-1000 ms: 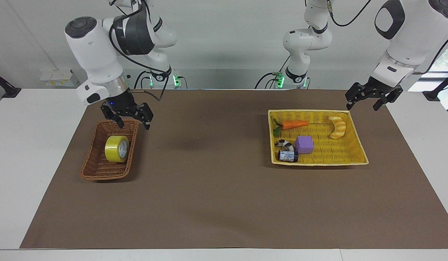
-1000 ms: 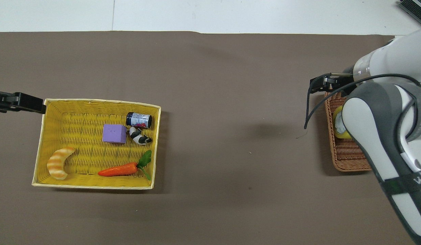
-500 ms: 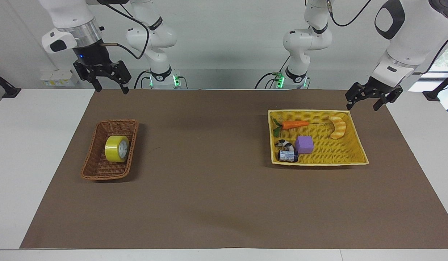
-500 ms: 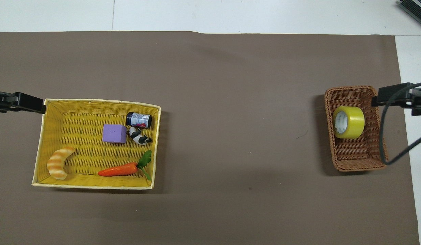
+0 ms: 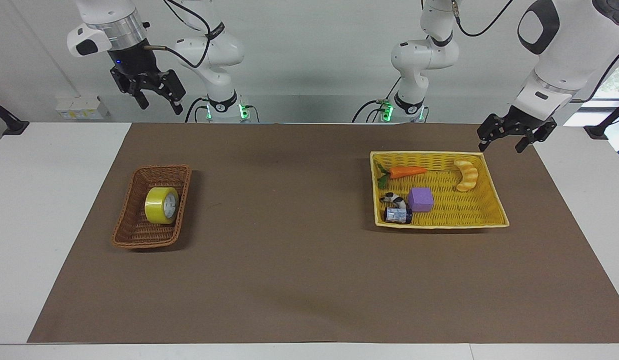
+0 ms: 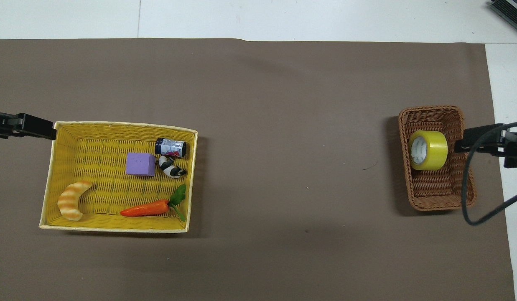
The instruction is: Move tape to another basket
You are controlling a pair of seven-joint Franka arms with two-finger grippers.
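Up at 11 o'clock your right gripper (image 5: pixel 156 97) hangs spread, empty; left gripper (image 5: pixel 504 138) too, waiting. Tape (image 5: pixel 161 205) sits on edge in basket (image 5: pixel 134 235) — may roll if bumped.

Even, bright, diffuse illumination from above; both views are sharp throughout, with no motion blur. Shadows are soft-edged: the brown basket (image 5: pixel 151 207) casts a faint dark band on the brown mat (image 5: pixel 299 280) along its side toward the table's middle, well below the raised right gripper (image 5: pixel 155 98), and the yellow tray (image 5: pixel 489 212) shows a thin shadow under the rim farthest from the left gripper (image 5: pixel 503 140). A mild sheen marks the tape (image 5: pixel 161 205). Green indicator lights glow at the arm bases. Daylight enters at the window edge beside the left gripper. Straight edges show no visible bending.
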